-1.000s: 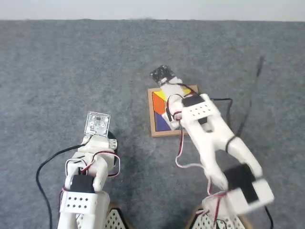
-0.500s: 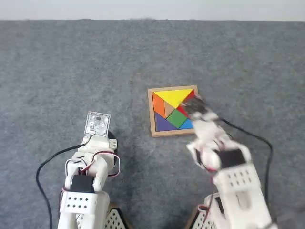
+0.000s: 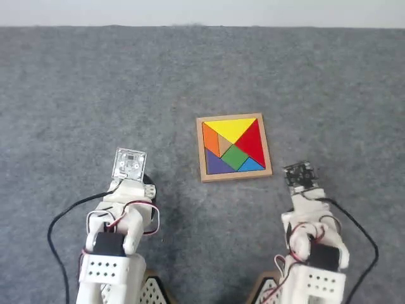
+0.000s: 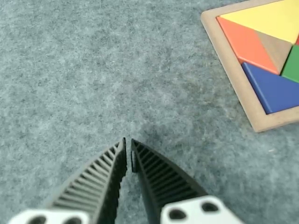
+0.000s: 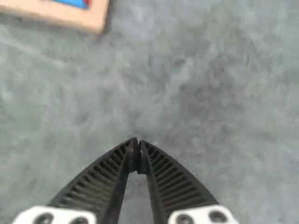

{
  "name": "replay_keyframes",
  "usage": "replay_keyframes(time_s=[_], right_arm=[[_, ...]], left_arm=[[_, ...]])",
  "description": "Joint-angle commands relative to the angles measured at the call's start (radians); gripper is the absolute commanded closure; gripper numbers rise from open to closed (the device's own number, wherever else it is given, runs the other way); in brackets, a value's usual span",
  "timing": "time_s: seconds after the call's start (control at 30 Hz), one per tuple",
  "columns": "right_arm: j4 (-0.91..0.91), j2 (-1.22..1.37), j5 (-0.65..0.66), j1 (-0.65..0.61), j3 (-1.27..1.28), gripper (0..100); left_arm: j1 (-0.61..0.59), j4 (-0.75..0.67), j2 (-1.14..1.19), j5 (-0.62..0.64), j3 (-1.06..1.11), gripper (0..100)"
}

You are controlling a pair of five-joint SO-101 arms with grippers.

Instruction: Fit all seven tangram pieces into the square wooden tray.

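Both closed and empty, left gripper rests while right gripper, swinging away, is clear of the tray.

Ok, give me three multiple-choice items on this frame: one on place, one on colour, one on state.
1. Where are the tangram pieces? A) all inside the tray B) scattered beside it C) one in a gripper
2. What colour is the square piece? A) red B) green C) yellow
3. How are the grippers? A) both open B) both shut, empty C) one shut on a piece
Key: 1A, pieces fill the tray; 2B, the square piece mid-tray is green; 3B, left gripper and right gripper have fingertips together above bare mat.
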Motion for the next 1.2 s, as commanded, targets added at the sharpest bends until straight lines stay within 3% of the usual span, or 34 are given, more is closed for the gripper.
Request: replay_keyframes(time_s=[0.0,0.23,0.37,1.17], right_arm=[[0.03,-0.044,0.018,0.13,0.015,98.3],[0.033,-0.031,0.018,0.366,0.015,98.5],[0.035,-0.03,0.018,0.44,0.015,98.5],[0.035,-0.03,0.017,0.441,0.015,98.5]], left_arm=[[-0.005,0.002,-0.012,0.008,-0.008,98],[-0.005,0.002,-0.012,0.008,-0.008,98],[-0.005,0.002,-0.012,0.008,-0.008,98],[-0.005,0.002,-0.012,0.008,-0.008,98]])
